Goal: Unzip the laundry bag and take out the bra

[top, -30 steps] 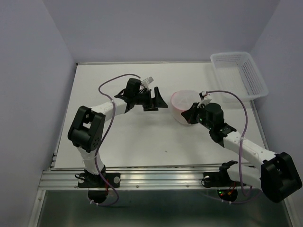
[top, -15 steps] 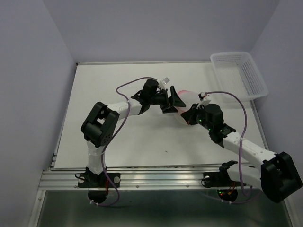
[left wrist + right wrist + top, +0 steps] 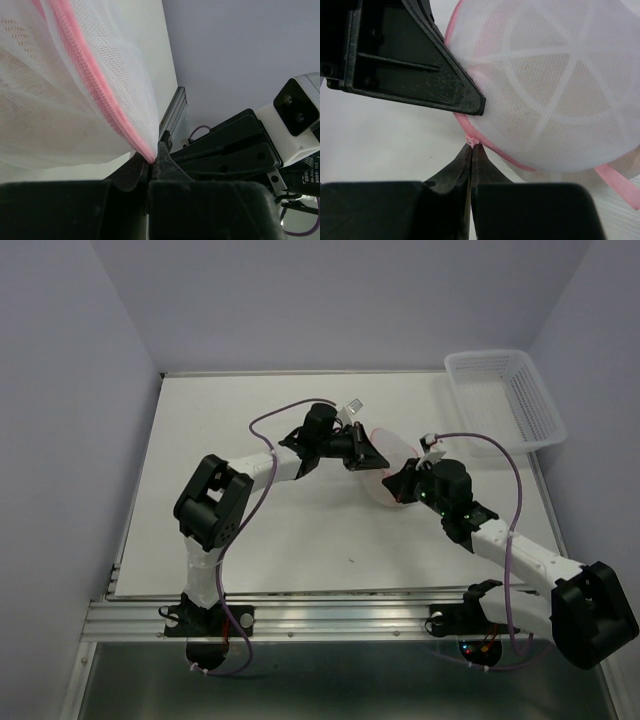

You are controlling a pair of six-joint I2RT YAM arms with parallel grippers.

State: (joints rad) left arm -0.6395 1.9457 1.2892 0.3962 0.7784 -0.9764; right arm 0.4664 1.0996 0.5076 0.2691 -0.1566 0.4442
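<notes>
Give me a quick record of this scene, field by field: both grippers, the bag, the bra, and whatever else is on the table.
left gripper: shut, pinching the pink zipper seam of the laundry bag
right gripper: shut on a small pink tab at the bag's zipper edge
laundry bag: white mesh, between the two grippers, no opening visible
bra: beige shape seen through the mesh, inside the bag
basket: white lattice, far right corner of the table, apart from both arms

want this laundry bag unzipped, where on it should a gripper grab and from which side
Pinch the small pink pull tab on the rim of the laundry bag, coming in low from the near right, as the right gripper does. The mesh is soft and domed; only the zipper seam gives a firm ridge, which the left gripper braces.
</notes>
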